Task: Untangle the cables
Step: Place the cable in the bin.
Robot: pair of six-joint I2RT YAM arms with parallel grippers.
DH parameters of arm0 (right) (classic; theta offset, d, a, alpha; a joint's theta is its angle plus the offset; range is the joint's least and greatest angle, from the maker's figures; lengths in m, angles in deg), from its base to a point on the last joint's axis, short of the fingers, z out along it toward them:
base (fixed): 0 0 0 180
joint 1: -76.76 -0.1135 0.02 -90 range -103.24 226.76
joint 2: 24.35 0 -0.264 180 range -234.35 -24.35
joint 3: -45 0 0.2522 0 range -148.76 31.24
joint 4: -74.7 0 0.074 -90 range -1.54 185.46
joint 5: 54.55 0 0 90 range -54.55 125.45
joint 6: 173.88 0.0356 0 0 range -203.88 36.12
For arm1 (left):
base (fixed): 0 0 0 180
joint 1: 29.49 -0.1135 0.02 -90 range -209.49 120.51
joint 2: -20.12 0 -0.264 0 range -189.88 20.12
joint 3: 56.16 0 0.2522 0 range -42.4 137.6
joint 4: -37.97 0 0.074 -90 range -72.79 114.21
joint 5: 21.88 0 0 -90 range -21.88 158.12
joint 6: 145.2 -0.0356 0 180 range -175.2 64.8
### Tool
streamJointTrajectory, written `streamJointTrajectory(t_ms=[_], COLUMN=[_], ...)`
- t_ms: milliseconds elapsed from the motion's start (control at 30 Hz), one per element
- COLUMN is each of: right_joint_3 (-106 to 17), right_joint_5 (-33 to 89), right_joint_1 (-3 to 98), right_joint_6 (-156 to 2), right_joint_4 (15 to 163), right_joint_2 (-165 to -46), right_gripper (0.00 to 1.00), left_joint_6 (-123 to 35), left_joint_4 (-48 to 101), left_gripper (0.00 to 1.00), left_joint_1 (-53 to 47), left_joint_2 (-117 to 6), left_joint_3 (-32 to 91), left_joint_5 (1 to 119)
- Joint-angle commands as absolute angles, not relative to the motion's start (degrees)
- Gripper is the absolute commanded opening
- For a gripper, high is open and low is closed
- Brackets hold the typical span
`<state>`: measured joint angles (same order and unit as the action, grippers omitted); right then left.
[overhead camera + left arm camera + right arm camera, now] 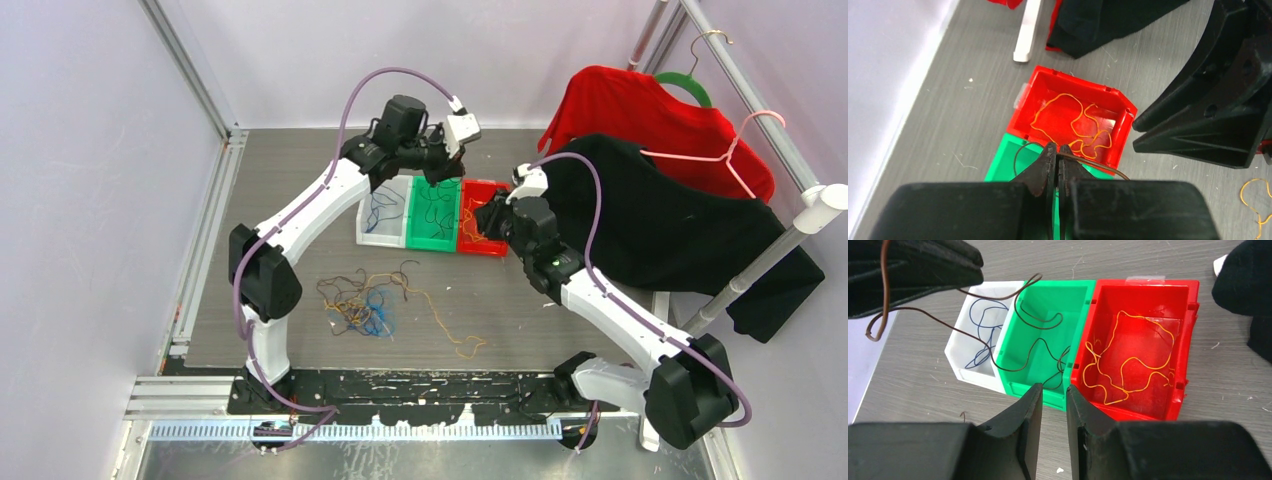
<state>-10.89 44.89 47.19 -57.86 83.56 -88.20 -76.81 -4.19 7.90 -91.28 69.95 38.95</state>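
A tangle of blue, orange and dark cables (365, 305) lies on the grey table in front of the arms. My left gripper (1057, 150) hangs over the green bin (1000, 160), shut on a thin dark cable (1098, 166) that trails down into that bin (1048, 285). Orange cables (1128, 360) lie in the red bin (1148, 284), and a blue cable (983, 330) lies in the white bin (960, 342). My right gripper (1054, 390) hovers at the near side of the bins, open by a narrow gap with nothing between its fingers.
A red shirt (640, 105) and a black shirt (680, 225) hang from a rack (790, 235) at the right, close to my right arm. A loose orange cable (450, 325) trails right of the tangle. A metal frame (200, 90) borders the left wall.
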Motion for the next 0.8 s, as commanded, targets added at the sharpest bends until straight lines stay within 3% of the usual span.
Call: streamJointTrajectory(t_ms=[0, 333, 767], right_joint_3=[-10.4, -10.5, -10.3], right_joint_5=[46.3, 46.9, 48.1], right_joint_1=[47.7, 48.1, 49.7], right_joint_6=[-56.4, -56.1, -56.4], right_joint_4=[82.5, 82.8, 82.9], right_joint_2=[-86.5, -86.2, -85.3], right_gripper=[0.30, 0.29, 0.28], left_joint_6=[-73.9, -79.0, -86.1], left_joint_4=[-4.2, -4.5, -10.2], left_gripper=[0.00, 0.00, 0.00], left_joint_1=[7.9, 7.8, 5.5], left_joint_2=[-88.4, -93.3, -106.4], left_joint_3=[68.5, 69.3, 79.3], left_joint_5=[38.1, 46.8, 55.9])
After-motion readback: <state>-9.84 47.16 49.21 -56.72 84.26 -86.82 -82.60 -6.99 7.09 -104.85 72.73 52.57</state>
